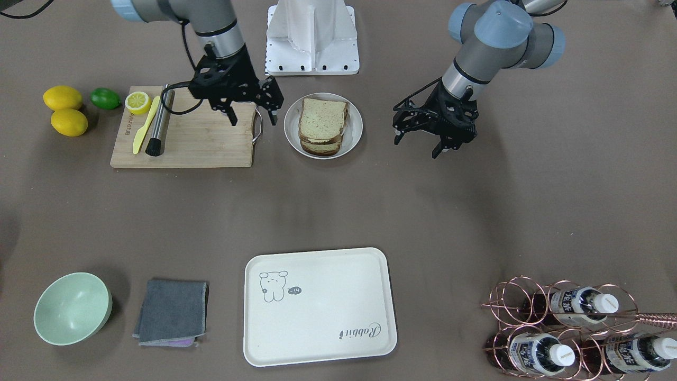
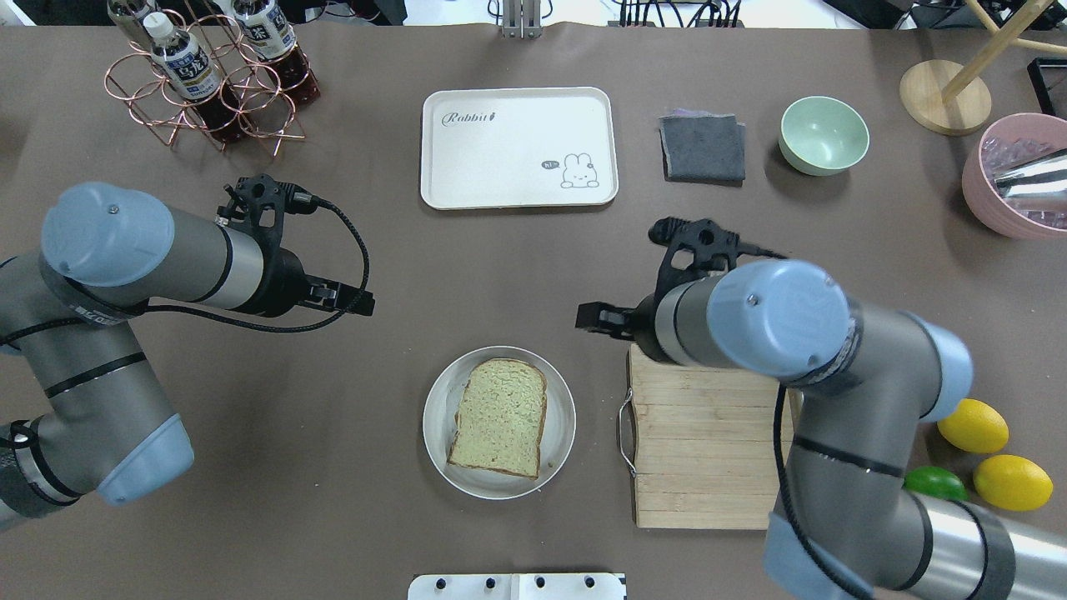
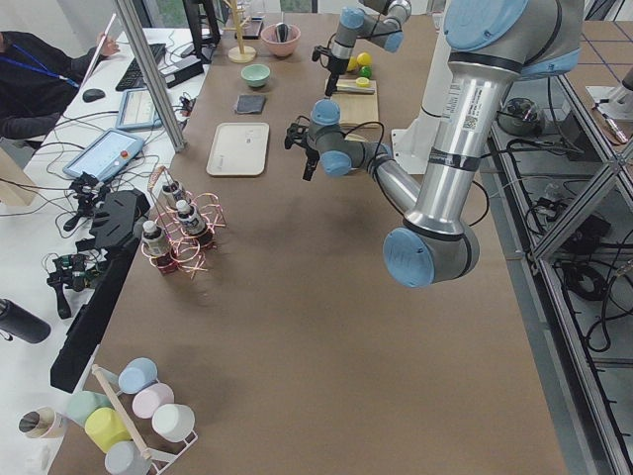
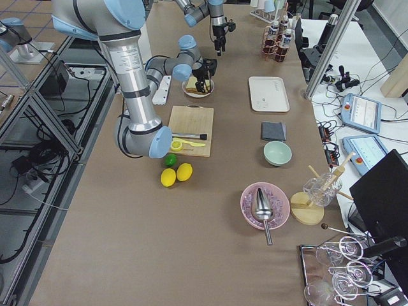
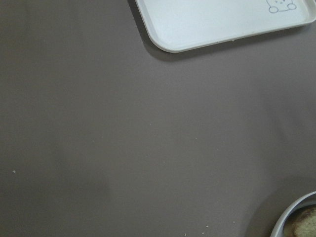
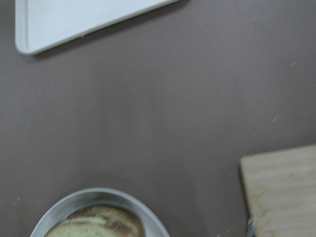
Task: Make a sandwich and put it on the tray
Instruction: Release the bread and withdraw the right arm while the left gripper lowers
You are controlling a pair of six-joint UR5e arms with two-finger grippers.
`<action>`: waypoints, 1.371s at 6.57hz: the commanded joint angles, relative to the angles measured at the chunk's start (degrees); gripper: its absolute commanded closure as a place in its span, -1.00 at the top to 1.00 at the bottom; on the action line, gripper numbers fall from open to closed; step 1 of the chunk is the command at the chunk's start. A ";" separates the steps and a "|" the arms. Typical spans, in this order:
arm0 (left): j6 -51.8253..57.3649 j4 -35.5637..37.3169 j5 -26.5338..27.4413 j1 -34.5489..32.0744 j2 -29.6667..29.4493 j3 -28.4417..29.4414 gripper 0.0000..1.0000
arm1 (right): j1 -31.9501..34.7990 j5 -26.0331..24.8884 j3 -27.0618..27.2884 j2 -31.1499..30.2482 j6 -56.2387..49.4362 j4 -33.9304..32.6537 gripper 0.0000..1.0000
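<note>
A stack of brown-crusted, pale speckled bread slices (image 1: 321, 126) lies on a small round white plate (image 1: 292, 127); no egg shows. It also shows in the overhead view (image 2: 500, 415). The cream tray (image 1: 317, 307) with the rabbit drawing and "Rabbit" script sits bare near the operators' edge; it also shows in the overhead view (image 2: 517, 150). My right gripper (image 1: 253, 115) hangs open and empty over the cutting board's end, beside the plate. My left gripper (image 1: 419, 144) hangs open and empty on the plate's other side. The wrist views show tray corners (image 5: 212, 19) (image 6: 74, 19) and the plate's rim (image 5: 291, 217).
A wooden cutting board (image 1: 201, 143) carries a yellow knife (image 1: 145, 124), a metal-handled tool (image 1: 158, 124) and a lemon half (image 1: 137, 101). Two lemons (image 1: 63, 108) and a lime (image 1: 104, 98) lie beside it. A green bowl (image 1: 71, 307), grey cloth (image 1: 172, 312) and bottle rack (image 1: 571, 328) flank the tray.
</note>
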 commanded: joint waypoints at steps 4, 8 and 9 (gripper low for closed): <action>-9.71 0.24 2.98 7.92 -3.88 1.19 1.00 | 41.29 29.39 -3.23 -14.78 -59.03 -8.85 1.00; -9.71 0.07 3.17 10.82 -4.23 2.68 0.98 | 61.72 30.30 -14.57 -25.24 -100.31 -15.09 1.00; -9.79 -0.20 3.08 11.70 -4.23 3.04 0.96 | 62.01 27.60 -15.55 -26.31 -101.07 -15.44 1.00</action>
